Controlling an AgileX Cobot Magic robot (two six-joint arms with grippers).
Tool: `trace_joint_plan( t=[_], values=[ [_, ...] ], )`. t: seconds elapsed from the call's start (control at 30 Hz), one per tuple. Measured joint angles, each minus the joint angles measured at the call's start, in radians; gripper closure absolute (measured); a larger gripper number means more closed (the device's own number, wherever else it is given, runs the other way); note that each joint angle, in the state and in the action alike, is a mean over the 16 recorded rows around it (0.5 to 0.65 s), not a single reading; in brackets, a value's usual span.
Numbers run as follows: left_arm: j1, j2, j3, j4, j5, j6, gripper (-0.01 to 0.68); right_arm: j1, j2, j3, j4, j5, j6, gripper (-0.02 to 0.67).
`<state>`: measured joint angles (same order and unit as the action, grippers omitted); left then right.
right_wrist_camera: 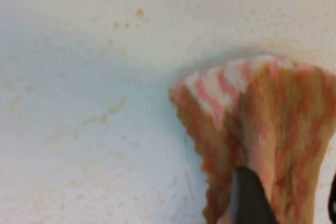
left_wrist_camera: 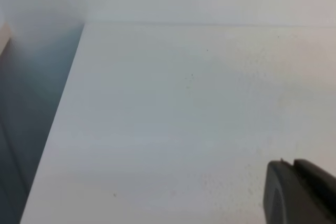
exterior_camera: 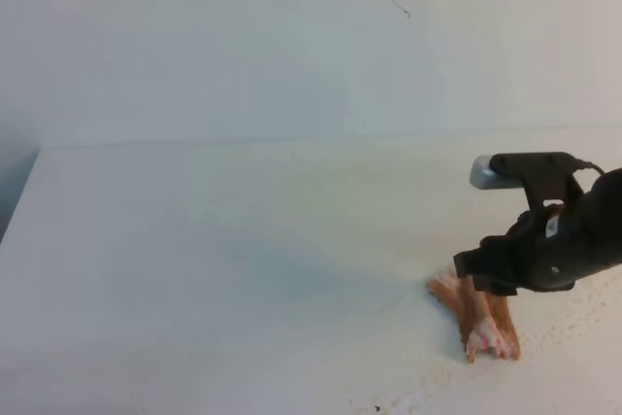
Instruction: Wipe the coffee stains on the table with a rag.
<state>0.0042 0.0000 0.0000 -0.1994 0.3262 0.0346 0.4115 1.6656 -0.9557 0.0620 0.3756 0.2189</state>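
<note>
The rag (exterior_camera: 478, 316), orange-brown with pink-and-white stripes, lies bunched on the white table (exterior_camera: 214, 240) at the front right. My right gripper (exterior_camera: 483, 284) is open over it, its fingers apart. In the right wrist view the rag (right_wrist_camera: 262, 119) fills the right side, between a dark finger (right_wrist_camera: 248, 198) and another at the frame edge. Coffee stains show as faint amber dots (right_wrist_camera: 139, 12) and thin streaks (right_wrist_camera: 105, 115) left of the rag, and as pale specks (exterior_camera: 428, 391) in front of it. No large puddle is in view. Only a dark part of my left gripper (left_wrist_camera: 299, 195) shows.
The table's back edge meets a pale wall (exterior_camera: 292, 46). Its left edge (left_wrist_camera: 58, 124) drops to a dark gap. A tiny dark speck (exterior_camera: 377, 407) lies near the front edge.
</note>
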Motion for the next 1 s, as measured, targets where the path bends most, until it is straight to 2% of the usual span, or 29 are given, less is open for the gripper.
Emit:
trace_joint_plan(
  t=[0.1,0.2,0.3,0.67,1.0],
  values=[
    [0.0,0.0,0.0,0.0,0.0,0.0,0.674,0.0,-0.078,0.0,0.019,0.012,-0.043,0.352],
    [0.0,0.0,0.0,0.0,0.0,0.0,0.674,0.0,-0.185,-0.001,0.012,0.027,-0.079,0.352],
    [0.0,0.0,0.0,0.0,0.0,0.0,0.674,0.0,-0.31,-0.001,-0.019,0.052,-0.104,0.393],
    [0.0,0.0,0.0,0.0,0.0,0.0,0.674,0.0,-0.783,0.065,-0.232,0.214,-0.127,0.619],
    [0.0,-0.002,0.003,0.0,0.0,0.0,0.674,0.0,-1.185,0.312,-0.321,0.262,-0.122,0.647]
  ],
)
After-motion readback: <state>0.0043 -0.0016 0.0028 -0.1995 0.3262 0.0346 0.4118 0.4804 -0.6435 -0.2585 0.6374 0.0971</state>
